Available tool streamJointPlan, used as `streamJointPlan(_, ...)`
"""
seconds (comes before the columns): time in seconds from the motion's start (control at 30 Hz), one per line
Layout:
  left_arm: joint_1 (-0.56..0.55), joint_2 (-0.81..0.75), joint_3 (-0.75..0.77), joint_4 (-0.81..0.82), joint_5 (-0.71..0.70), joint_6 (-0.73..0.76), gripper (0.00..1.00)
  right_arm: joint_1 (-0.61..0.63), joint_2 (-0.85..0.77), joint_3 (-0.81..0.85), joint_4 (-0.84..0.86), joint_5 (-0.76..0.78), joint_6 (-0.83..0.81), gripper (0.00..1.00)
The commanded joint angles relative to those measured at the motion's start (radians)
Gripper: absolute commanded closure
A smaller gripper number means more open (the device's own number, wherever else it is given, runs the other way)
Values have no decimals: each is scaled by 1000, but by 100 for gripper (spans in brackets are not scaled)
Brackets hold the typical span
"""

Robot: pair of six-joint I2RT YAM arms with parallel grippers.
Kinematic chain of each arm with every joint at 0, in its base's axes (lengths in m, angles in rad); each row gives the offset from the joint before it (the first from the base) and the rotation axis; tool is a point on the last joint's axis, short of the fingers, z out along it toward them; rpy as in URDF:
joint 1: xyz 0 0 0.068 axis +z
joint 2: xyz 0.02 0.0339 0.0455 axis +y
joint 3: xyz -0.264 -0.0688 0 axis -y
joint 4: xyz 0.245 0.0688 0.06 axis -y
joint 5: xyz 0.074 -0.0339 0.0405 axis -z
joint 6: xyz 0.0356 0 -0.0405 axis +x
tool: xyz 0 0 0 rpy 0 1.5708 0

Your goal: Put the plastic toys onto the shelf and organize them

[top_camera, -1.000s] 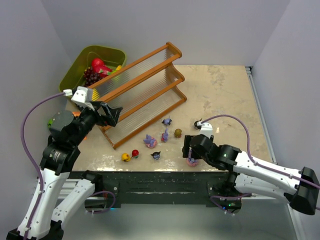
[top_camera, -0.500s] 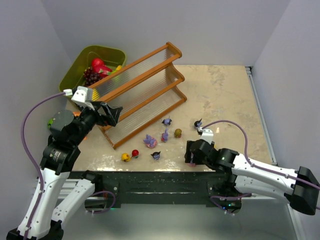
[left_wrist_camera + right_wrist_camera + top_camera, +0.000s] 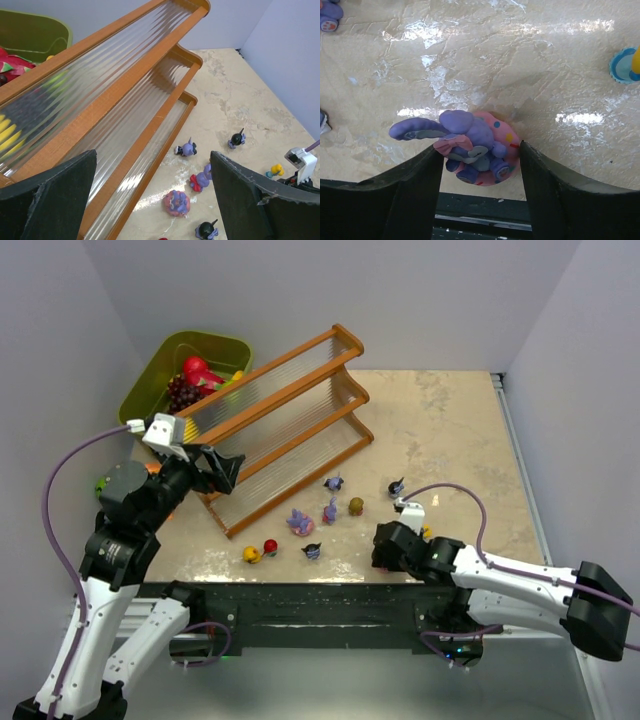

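Note:
The shelf (image 3: pixel 285 425) stands at the back left and fills the left wrist view (image 3: pixel 115 100); its clear tiers hold no toys. Several plastic toys lie in front of it: purple ones (image 3: pixel 334 482) (image 3: pixel 299 523), a dark one (image 3: pixel 312 551), an olive one (image 3: pixel 356 505), a red one (image 3: pixel 270 547) and a yellow one (image 3: pixel 252 554). My right gripper (image 3: pixel 385 552) is down at the table's near edge, closing on a purple bunny on a pink base (image 3: pixel 480 132), with a finger against each side. My left gripper (image 3: pixel 225 468) hangs open and empty above the shelf's near end.
An olive-green bin (image 3: pixel 165 365) with a red fruit and dark grapes stands behind the shelf. A green ball (image 3: pixel 103 483) lies at the far left. A dark toy (image 3: pixel 397 486) and a small yellow toy on a blue base (image 3: pixel 626 64) lie near my right arm.
My right gripper has come down and toward the near edge, over the purple bunny, and its fingers now sit on both sides of it. The left arm has not moved.

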Motion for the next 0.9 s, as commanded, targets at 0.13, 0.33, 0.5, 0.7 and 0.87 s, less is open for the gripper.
streamJointPlan(0.13,4,-19,16,-13,-19,-2,1,6,12,2,39,53,26,80)
streamJointPlan(0.33,4,-35,28,-44,-63,3,0,6,-2,71,13,67,-20,100)
streamJointPlan(0.5,4,-47,38,-70,-147,-8,0,6,-31,196,-30,85,-94,100)
streamJointPlan(0.7,4,-55,51,-90,-223,-14,0,6,56,379,5,113,-227,100)
streamJointPlan(0.87,4,-64,59,-84,-252,-6,0,2,196,515,100,152,-364,100)
